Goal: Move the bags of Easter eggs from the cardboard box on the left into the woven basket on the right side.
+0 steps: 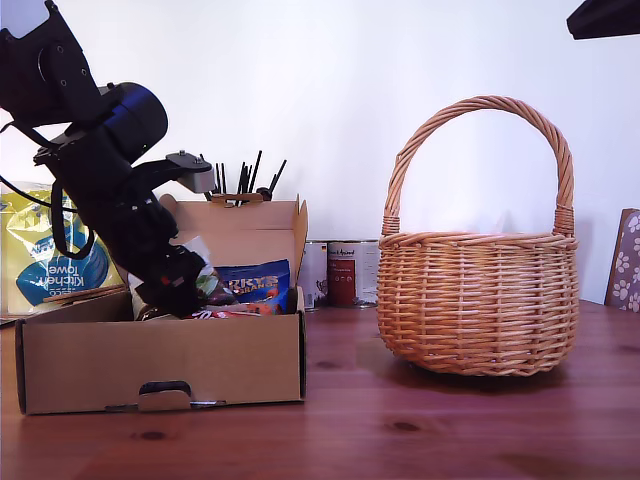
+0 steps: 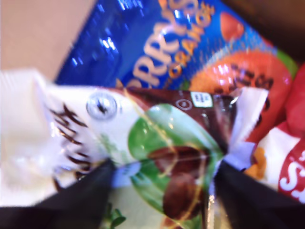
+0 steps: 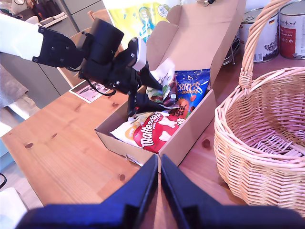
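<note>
My first gripper (image 2: 162, 174) is shut on the white/green bag (image 2: 167, 157), pinching it between its black fingers (image 2: 95, 191). In the exterior view the same gripper (image 1: 190, 285) reaches down into the cardboard box (image 1: 160, 360) at that view's left, with the bag (image 1: 205, 270) sticking up beside it. The dark blue bag (image 3: 190, 88) leans at the back of the box (image 3: 190, 129), and the red-and-white bag (image 3: 155, 133) lies at its front. My second gripper (image 3: 158, 164) hangs shut and empty above the table, between the box and the woven basket (image 3: 248, 143).
The basket (image 1: 478, 300) stands at the exterior view's right with its tall handle up. Two tins (image 1: 340, 272) sit behind, between box and basket. A yellow-and-blue kitchen towel pack (image 1: 40, 260) stands behind the box. A flowered item (image 1: 627, 260) shows at the right edge.
</note>
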Tool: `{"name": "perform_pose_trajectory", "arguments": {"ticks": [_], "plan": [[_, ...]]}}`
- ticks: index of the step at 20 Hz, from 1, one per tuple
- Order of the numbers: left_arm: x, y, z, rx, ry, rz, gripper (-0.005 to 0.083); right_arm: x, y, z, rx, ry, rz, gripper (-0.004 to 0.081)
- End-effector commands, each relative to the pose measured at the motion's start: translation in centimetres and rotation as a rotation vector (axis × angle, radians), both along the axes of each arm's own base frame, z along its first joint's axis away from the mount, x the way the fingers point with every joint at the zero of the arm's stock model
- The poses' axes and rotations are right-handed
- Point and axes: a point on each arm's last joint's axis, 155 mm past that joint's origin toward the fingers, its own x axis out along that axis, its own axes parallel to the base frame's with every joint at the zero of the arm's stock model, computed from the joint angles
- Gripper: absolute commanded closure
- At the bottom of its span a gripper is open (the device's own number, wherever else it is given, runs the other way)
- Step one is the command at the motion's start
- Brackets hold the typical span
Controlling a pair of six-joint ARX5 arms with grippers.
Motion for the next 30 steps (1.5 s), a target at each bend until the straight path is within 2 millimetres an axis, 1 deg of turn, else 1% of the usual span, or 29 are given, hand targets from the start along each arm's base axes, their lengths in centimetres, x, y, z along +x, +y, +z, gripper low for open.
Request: {"name": "perform_pose_trajectory", "arguments": {"ticks": [1,4,5,7,9,13,15,16,17,18,19,20,22,25,28,30], "plan": [[-2.1,0.4,-4.2,0.029,0.109,-0.005,0.0704,0.0,0.1,0.5,0.003,-0.017,0.004,0.0782],[-2.0,0.4,-3.6,0.026,0.098,-0.004,0.0737,0.0,0.1,0.5,0.006,-0.013,0.003,0.0782],[-2.0,0.4,-3.0,0.022,0.089,-0.004,0.0737,0.0,0.1,0.5,0.006,-0.013,0.003,0.0782],[-1.8,0.3,-1.0,0.009,0.053,-0.005,0.0737,0.0,0.1,0.5,0.006,-0.012,0.003,0.0782],[-1.7,0.3,1.9,-0.009,0.000,-0.005,0.0738,0.0,0.1,0.5,0.006,-0.012,0.003,0.0782],[-1.9,0.3,9.5,-0.064,-0.157,-0.005,0.0740,0.0,0.1,0.5,0.006,-0.013,0.003,0.0782],[-2.6,0.2,13.3,-0.113,-0.221,-0.004,0.0755,0.0,0.1,0.5,0.006,-0.013,0.003,0.0782],[-3.2,-0.4,14.8,-0.173,-0.230,-0.014,0.0755,0.0,0.1,0.5,0.006,-0.013,0.003,0.0782],[-4.1,-1.4,16.1,-0.245,-0.226,-0.033,0.0755,0.0,0.1,0.5,0.006,-0.012,0.003,0.0782],[-5.1,-2.9,17.2,-0.319,-0.209,-0.067,0.0755,0.0,0.1,0.5,0.006,-0.012,0.003,0.0782],[-6.1,-4.4,17.8,-0.385,-0.185,-0.104,0.0755,0.0,0.1,0.5,0.011,-0.007,0.001,0.0782],[-7.0,-5.9,18.1,-0.431,-0.157,-0.143,0.0755,0.0,0.1,0.5,0.020,0.001,-0.005,0.0782],[-9.0,-9.1,17.9,-0.473,-0.110,-0.228,0.0755,0.6,-0.6,0.6,0.018,-0.003,-0.056,0.0782],[-11.1,-13.7,18.3,-0.508,-0.125,-0.339,0.0755,1.1,-1.7,0.5,0.000,-0.010,-0.125,0.0782],[-12.6,-17.6,18.8,-0.563,-0.144,-0.415,0.0755,1.1,-3.3,-0.9,-0.044,0.031,-0.207,0.0782],[-13.0,-19.6,18.9,-0.601,-0.159,-0.446,0.0755,0.3,-3.6,-1.8,-0.060,0.066,-0.211,0.0782]]}}
